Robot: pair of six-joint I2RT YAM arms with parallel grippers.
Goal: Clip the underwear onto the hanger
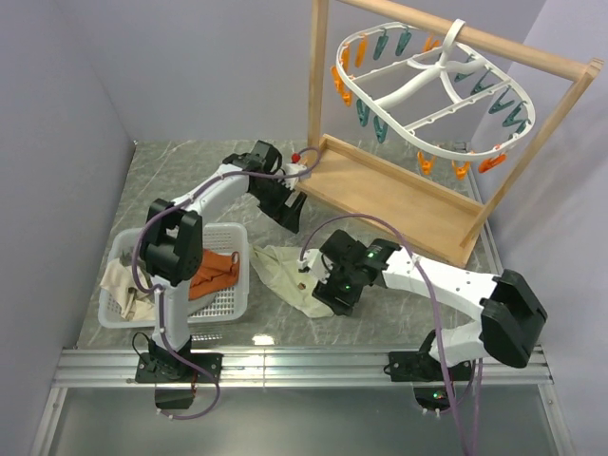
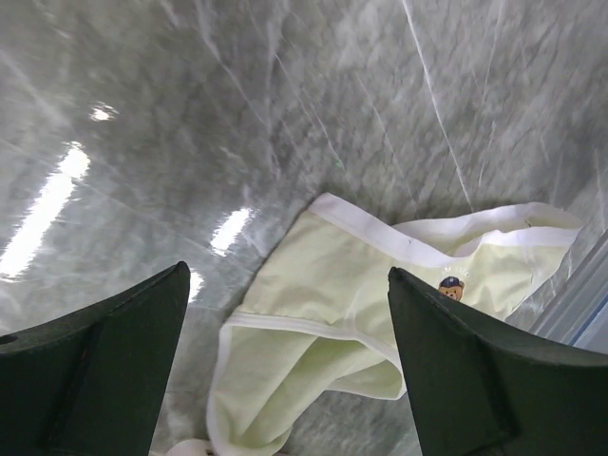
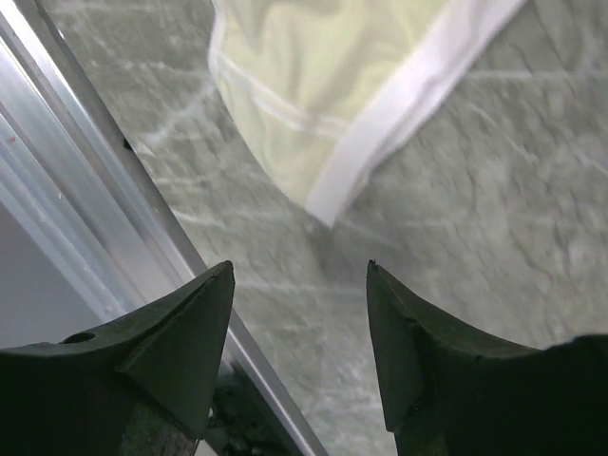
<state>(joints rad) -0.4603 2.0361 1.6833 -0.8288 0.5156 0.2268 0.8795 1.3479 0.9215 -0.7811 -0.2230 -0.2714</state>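
Left gripper wide open, right gripper part open: left gripper (image 2: 287,275) hangs above pale cream-yellow fabric brief (image 2: 323,313) lying flat on grey marble table (image 1: 190,180), right gripper (image 3: 299,266) by its corner, prob. to take two corners. Further back, white oval plastic clip hanger (image 1: 415,85) hangs well apart.

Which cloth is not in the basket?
The pale yellow underwear: it lies on the table, while the orange cloth and the whitish cloth sit in the white basket.
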